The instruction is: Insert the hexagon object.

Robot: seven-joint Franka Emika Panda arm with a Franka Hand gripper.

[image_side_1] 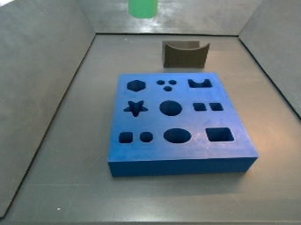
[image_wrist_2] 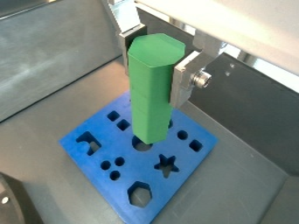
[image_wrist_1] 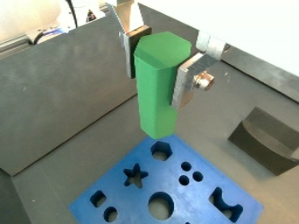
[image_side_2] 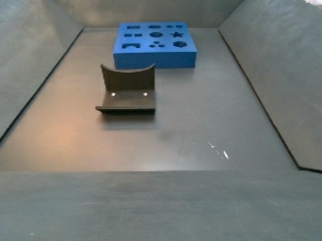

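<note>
Green hexagon object (image_wrist_1: 156, 87) filled both wrist views, clamped upright between the silver fingers (image_wrist_1: 187, 80) of the gripper (image_wrist_1: 158, 57) — jaws closed on its upper part, lower end free. It hung well above the blue block (image_wrist_1: 176, 188), apart from it. In a side view only the peg's lower tip (image_side_1: 143, 8) showed at the frame's upper edge; the gripper itself was out of that frame.

Judged risks from here:
- Wrong hole: in a wrist view the peg's lower end overlapped a round hole (image_wrist_2: 143, 140), while the hexagonal hole (image_wrist_2: 140, 196) sat at the block's corner. Descending there would jam or drop it into the wrong slot.
- Yaw error: facets not lined up with the hexagonal hole (image_side_1: 136, 84) would land on the rim — peg could tilt or slip in the pads.
- Lateral offset: an edge strike could shove the block, which looked unfixed.

Dark grey curved-top block (image_side_1: 184, 54) stood beyond the blue block, well clear of any likely path.
</note>
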